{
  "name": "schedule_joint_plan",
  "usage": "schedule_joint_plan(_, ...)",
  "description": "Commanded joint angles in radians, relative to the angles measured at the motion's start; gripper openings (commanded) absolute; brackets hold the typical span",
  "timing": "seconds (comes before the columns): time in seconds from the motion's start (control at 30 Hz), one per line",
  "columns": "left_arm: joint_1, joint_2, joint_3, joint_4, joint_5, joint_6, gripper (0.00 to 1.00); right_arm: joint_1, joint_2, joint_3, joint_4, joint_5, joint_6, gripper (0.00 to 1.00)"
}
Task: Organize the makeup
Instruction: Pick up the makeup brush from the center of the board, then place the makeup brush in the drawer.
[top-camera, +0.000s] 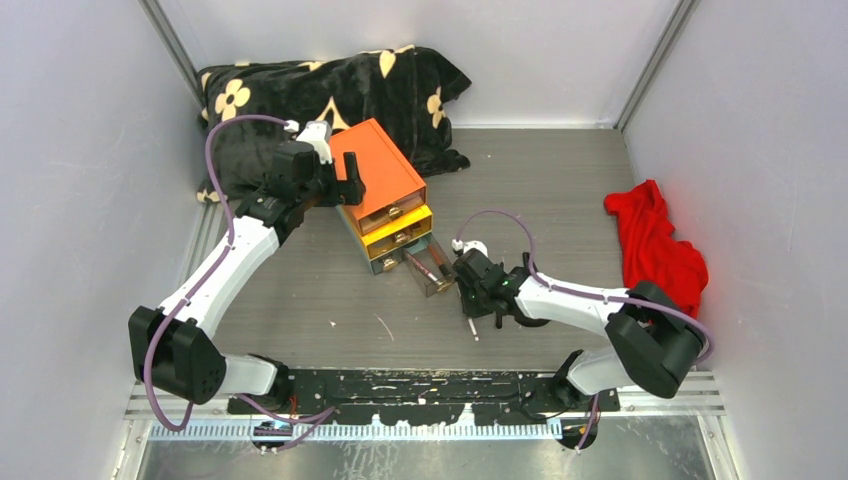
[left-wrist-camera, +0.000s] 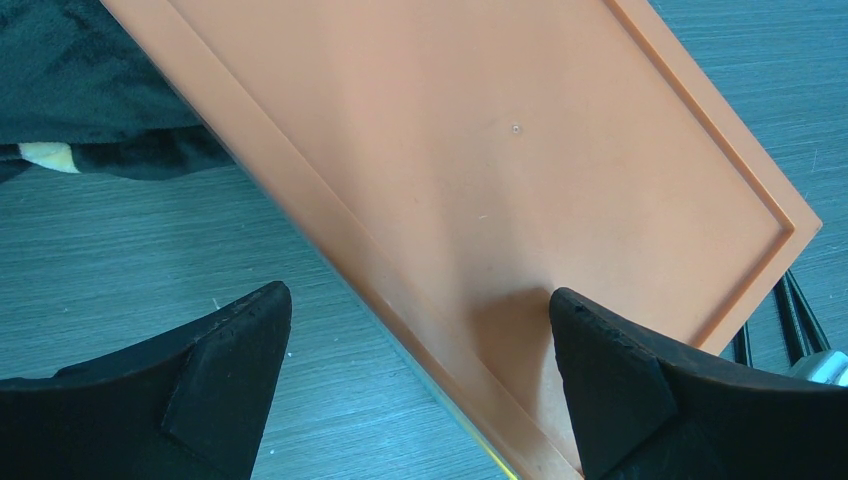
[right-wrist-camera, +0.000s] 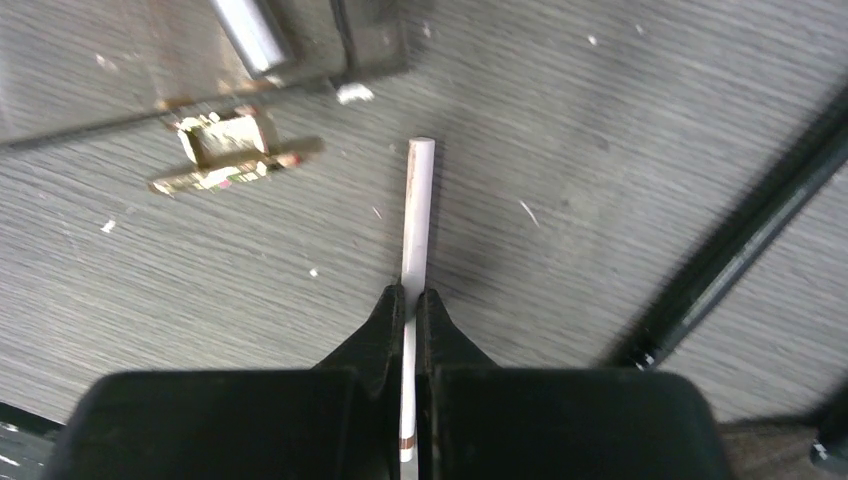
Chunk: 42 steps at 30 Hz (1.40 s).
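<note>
**White stick clamped, drawer waiting**

White stick (right-wrist-camera: 417, 230), thin as a liner pencil, is pinched around its middle by the right pincer (right-wrist-camera: 410, 300), whose jaws are together on it. It sits low over the desk (top-camera: 560, 180), just at 5 o'clock from the open bottom drawer (top-camera: 430, 268) of the orange-topped box (top-camera: 375, 165). The left pincer (left-wrist-camera: 420, 295) is spread wide and grips nothing, astride the box lid's edge at 11 o'clock from the desk's middle.

Progress looks early to middling. A silver tube (right-wrist-camera: 245, 35) already lies in the drawer, and the stick seems bound there next. A black stick (right-wrist-camera: 740, 230) lies loose on the desk at 3 o'clock from the held one. The upper drawers are closed. The red cloth (top-camera: 655, 245) lies far off at 3 o'clock.
</note>
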Motion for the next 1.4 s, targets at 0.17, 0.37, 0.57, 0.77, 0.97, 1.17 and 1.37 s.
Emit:
schedule_joint_plan(0.17, 0.006, -0.009, 0.023, -0.05, -0.024, 0.034, 1.0, 0.009, -0.099, 0.216, -0.286, 0.066, -0.039, 0.01)
schedule_joint_plan(0.37, 0.006, -0.008, 0.027, -0.047, -0.021, 0.031, 1.0, 0.01, -0.073, 0.408, -0.39, 0.036, -0.086, 0.01)
schedule_joint_plan(0.57, 0.006, -0.005, 0.023, -0.044, -0.016, 0.026, 1.0, 0.01, 0.022, 0.528, -0.402, 0.027, -0.125, 0.01)
schedule_joint_plan(0.77, 0.008, -0.008, 0.026, -0.046, -0.027, 0.035, 1.0, 0.01, 0.127, 0.577, -0.373, -0.016, -0.152, 0.01)
schedule_joint_plan(0.97, 0.008, -0.007, 0.033, -0.049, -0.016, 0.034, 1.0, 0.007, 0.212, 0.654, -0.368, 0.005, -0.187, 0.01)
schedule_joint_plan(1.17, 0.008, -0.005, 0.04, -0.052, -0.017, 0.037, 1.0, -0.008, 0.281, 0.733, -0.368, -0.015, -0.2, 0.01)
schedule_joint_plan(1.37, 0.008, -0.008, 0.043, -0.06, -0.017, 0.04, 1.0, -0.011, 0.354, 0.773, -0.364, -0.036, -0.201, 0.01)
